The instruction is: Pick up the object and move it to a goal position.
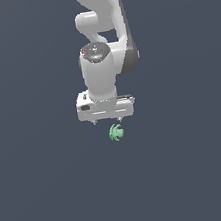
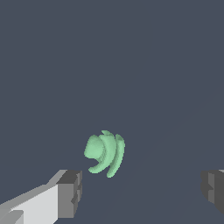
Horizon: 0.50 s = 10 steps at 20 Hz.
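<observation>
The object (image 1: 116,132) is a small mint-green lump with curved lobes, lying on the dark grey surface just below the white gripper in the exterior view. In the wrist view the object (image 2: 105,152) lies ahead of the fingers, closer to one finger (image 2: 70,192) than to the other (image 2: 213,189). My gripper (image 2: 141,191) is open wide and empty. In the exterior view the gripper (image 1: 107,120) hangs from the white arm, its fingertips barely showing under the hand, slightly to the exterior view's left of the object.
A plain dark grey surface (image 1: 193,170) fills both views. No goal marker or other object shows.
</observation>
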Tool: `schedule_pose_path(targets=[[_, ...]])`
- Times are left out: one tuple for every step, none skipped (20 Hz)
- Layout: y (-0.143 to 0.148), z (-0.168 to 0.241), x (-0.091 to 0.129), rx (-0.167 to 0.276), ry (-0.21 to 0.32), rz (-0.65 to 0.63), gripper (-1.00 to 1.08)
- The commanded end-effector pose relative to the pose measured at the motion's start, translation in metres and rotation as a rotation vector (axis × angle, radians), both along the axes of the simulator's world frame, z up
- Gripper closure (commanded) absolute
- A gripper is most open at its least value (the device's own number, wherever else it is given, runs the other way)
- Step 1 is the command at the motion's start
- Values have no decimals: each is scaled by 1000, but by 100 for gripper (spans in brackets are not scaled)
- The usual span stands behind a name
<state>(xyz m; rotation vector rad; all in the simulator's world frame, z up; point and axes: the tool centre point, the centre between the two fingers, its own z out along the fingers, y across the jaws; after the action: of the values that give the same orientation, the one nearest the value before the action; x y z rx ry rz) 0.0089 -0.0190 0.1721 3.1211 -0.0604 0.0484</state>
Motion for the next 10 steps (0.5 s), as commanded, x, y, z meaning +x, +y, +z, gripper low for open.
schedule_pose_path(targets=[[3,-7,-1,3,2,-23,-92],[4,-10,-1,5,4,-35,-92],[6,-14,-2,7,5,-49,-92],[8,-18,-3,8,6,-64,-92],[10,-22,-3,10,7,-80,-92],[12,-27,-4,12,9,-97,-92],[14,-32,-5,14,11,-116,-92],[16,-38,-6,16,12,-136,-92],[18,-43,-7,18,14,-157,-92],[20,-48,-9,19,16,-176,-92]])
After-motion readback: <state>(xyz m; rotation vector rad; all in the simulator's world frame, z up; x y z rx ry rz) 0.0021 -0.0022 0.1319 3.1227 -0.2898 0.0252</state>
